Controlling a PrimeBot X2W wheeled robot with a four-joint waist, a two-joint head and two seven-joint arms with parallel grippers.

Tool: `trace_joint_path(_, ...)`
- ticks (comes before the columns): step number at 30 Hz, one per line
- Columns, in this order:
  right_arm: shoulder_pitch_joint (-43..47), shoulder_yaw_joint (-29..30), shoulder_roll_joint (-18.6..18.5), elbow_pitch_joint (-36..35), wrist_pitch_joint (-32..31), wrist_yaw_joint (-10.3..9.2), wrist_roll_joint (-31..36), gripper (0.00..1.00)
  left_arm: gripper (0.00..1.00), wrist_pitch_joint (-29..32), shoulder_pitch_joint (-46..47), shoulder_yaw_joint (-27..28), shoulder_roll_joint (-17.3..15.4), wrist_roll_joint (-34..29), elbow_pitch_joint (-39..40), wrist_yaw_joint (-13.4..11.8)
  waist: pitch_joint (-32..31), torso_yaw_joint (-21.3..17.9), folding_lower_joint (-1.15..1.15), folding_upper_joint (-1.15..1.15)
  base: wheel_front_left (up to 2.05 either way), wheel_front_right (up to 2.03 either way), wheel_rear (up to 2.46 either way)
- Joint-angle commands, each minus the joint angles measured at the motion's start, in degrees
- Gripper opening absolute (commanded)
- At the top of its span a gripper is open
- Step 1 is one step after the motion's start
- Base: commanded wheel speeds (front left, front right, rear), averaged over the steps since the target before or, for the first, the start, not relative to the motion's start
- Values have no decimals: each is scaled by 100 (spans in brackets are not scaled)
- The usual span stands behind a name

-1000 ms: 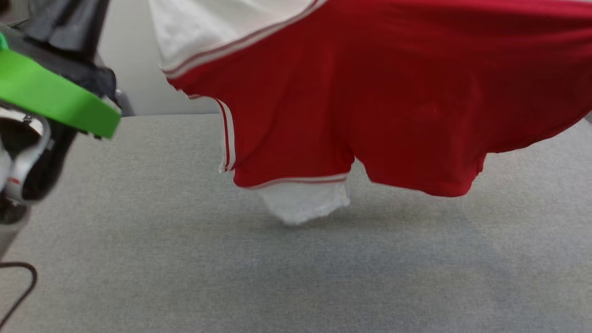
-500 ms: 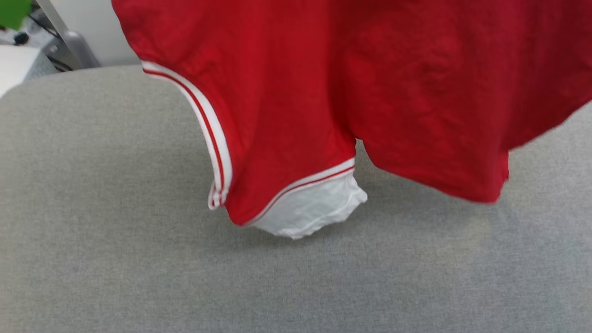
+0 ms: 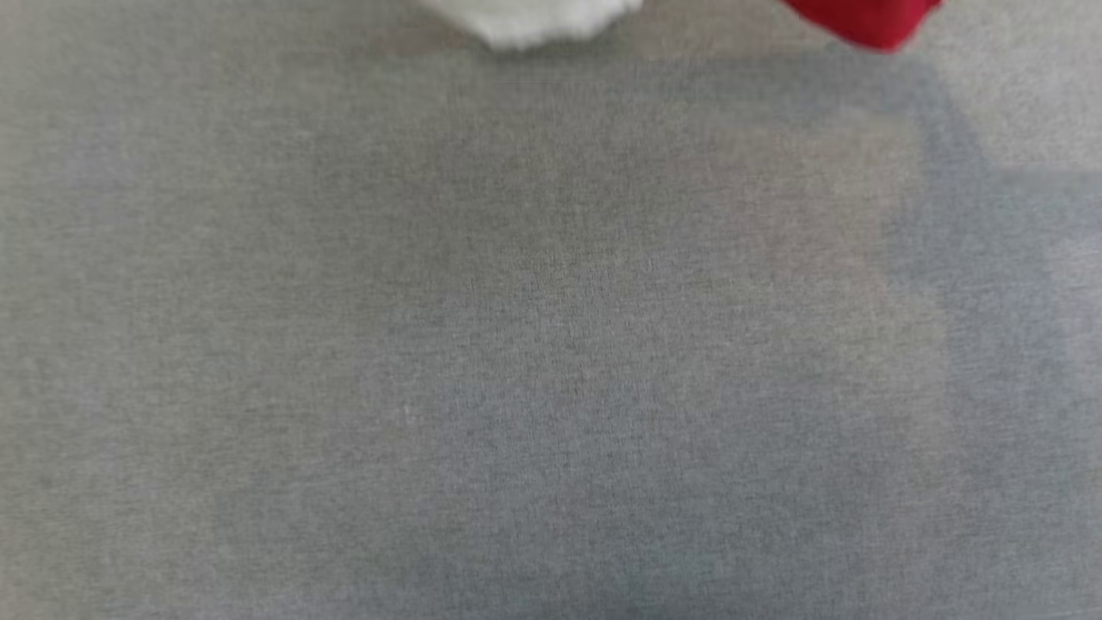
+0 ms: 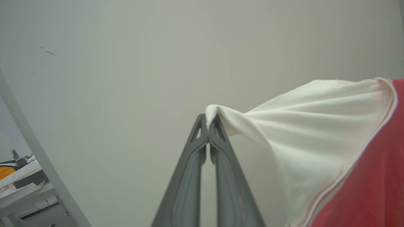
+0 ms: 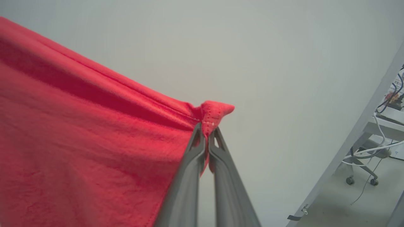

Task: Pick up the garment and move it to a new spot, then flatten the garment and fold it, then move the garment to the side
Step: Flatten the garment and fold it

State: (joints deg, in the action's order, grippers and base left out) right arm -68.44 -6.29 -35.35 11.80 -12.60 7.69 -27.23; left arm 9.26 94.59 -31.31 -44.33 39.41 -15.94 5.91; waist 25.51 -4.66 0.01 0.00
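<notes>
**Head view:** grey table [image 3: 551,344] across frame. Shirt [image 3: 865,21] showing as lowest bits at top edge: white sleeve end top centre, red corner top right. Touching table or not: cannot tell. Hung from above, probably to let cloth drop open before laying flat.

**Left wrist view:** left gripper [image 4: 208,118] pinched fully closed on tip of white sleeve, centre frame. Cloth drawn taut toward right edge.

**Right wrist view:** right gripper [image 5: 206,126] clamped tight on stitched red hem corner, centre frame. Cloth pulled off toward left edge. Two-point hold judged to keep shirt stretched wide.
</notes>
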Motion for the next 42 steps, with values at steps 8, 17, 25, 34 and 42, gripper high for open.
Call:
trace_joint_path(8, -1545, -175, 392, 1448, 978, -20, 860, 0, 0, -992, 1912, -132, 585, -852, -1770, 48, 1353, -169, -1, 0, 0, 0, 0)
trace_joint_path(17, -2128, -311, 822, 2797, 2049, -20, 1578, 0, 0, -2072, 1869, -489, 1173, -984, -3200, 122, 1712, 86, -1, 0, 0, 0, 0)
trace_joint_path(25, -1839, -666, 986, 3261, 2650, -20, 1717, 0, 0, -2412, 899, -584, 1574, -676, -3293, 153, 1606, 349, -1, 0, 0, 0, 0)
trace_joint_path(34, -844, -1265, 791, 3188, 2753, -20, 1386, 0, 0, -2424, -747, -318, 1902, -651, -2500, 157, 994, 622, -1, 0, 0, 0, 0)
trace_joint_path(42, 937, -1249, 730, 2296, 2758, -20, 775, 0, 0, -2425, -2788, -365, 1879, -857, -1772, 157, 52, 747, -1, 0, 0, 0, 0)
